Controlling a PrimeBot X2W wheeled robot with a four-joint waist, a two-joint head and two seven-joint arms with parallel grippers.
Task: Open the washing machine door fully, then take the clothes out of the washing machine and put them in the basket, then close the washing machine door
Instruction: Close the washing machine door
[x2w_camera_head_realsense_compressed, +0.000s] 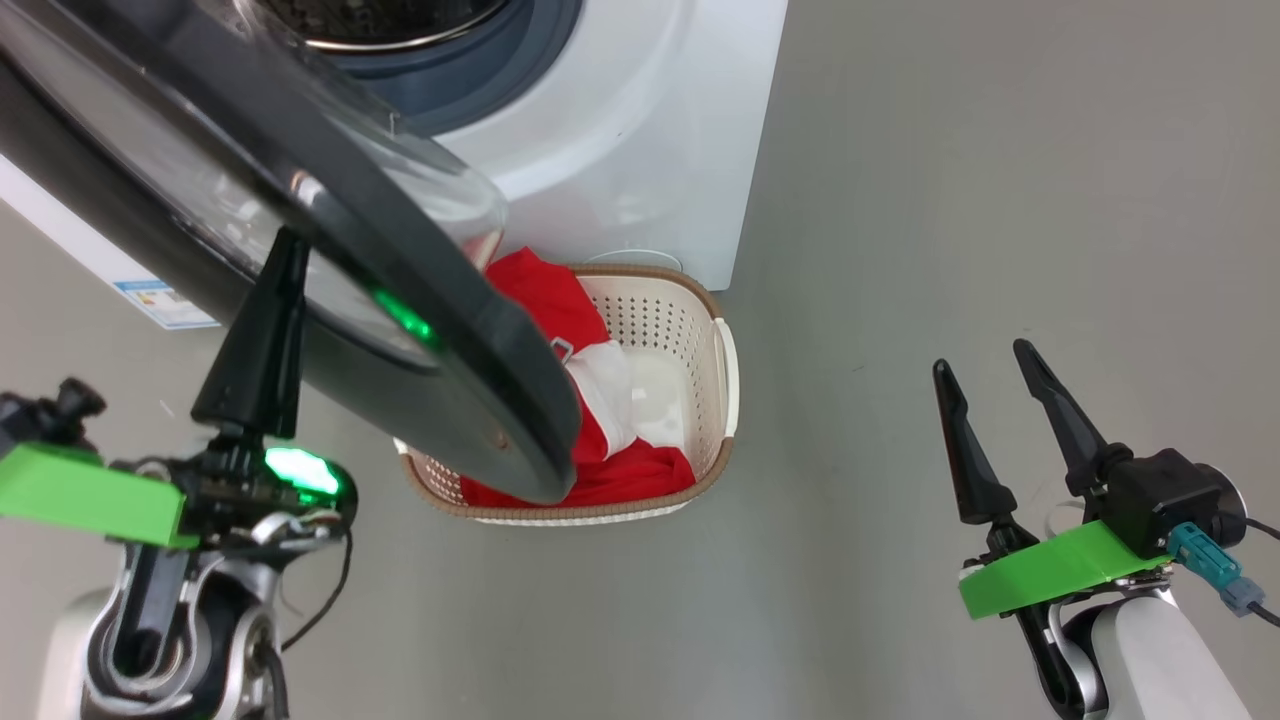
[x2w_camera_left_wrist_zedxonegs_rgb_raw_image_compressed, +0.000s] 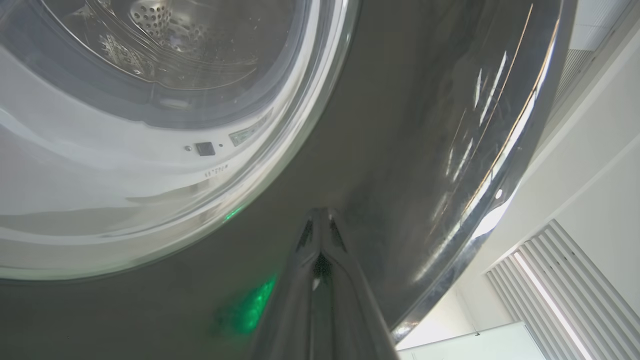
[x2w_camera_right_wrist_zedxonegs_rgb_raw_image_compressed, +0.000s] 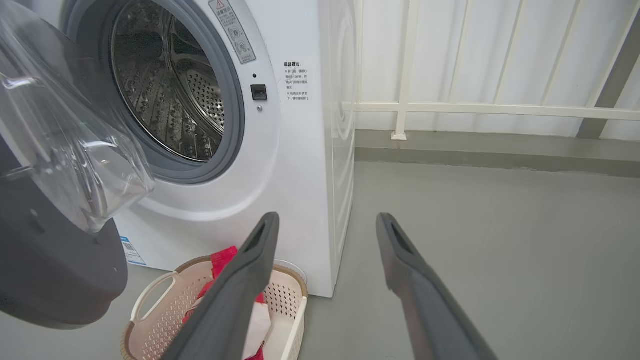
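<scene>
The washing machine door (x2w_camera_head_realsense_compressed: 450, 330) stands part open, its black rim hanging over the left of the basket (x2w_camera_head_realsense_compressed: 722, 380). My left gripper (x2w_camera_head_realsense_compressed: 288, 250) is shut with nothing in it. Its tips (x2w_camera_left_wrist_zedxonegs_rgb_raw_image_compressed: 321, 212) rest against the door's glossy outer rim (x2w_camera_left_wrist_zedxonegs_rgb_raw_image_compressed: 400, 150), beside the glass window. The red and white clothes (x2w_camera_head_realsense_compressed: 540, 290) lie in the cream basket in front of the washing machine (x2w_camera_head_realsense_compressed: 640, 130). The steel drum (x2w_camera_right_wrist_zedxonegs_rgb_raw_image_compressed: 170, 90) shows no fabric inside. My right gripper (x2w_camera_head_realsense_compressed: 981, 356) hangs open over the floor, to the right of the basket (x2w_camera_right_wrist_zedxonegs_rgb_raw_image_compressed: 292, 280).
Grey floor (x2w_camera_head_realsense_compressed: 950, 200) stretches wide to the right of the machine. A white railing (x2w_camera_right_wrist_zedxonegs_rgb_raw_image_compressed: 450, 107) and a low kerb run along the far wall. The clear glass bowl (x2w_camera_right_wrist_zedxonegs_rgb_raw_image_compressed: 65, 150) of the door bulges toward the drum opening.
</scene>
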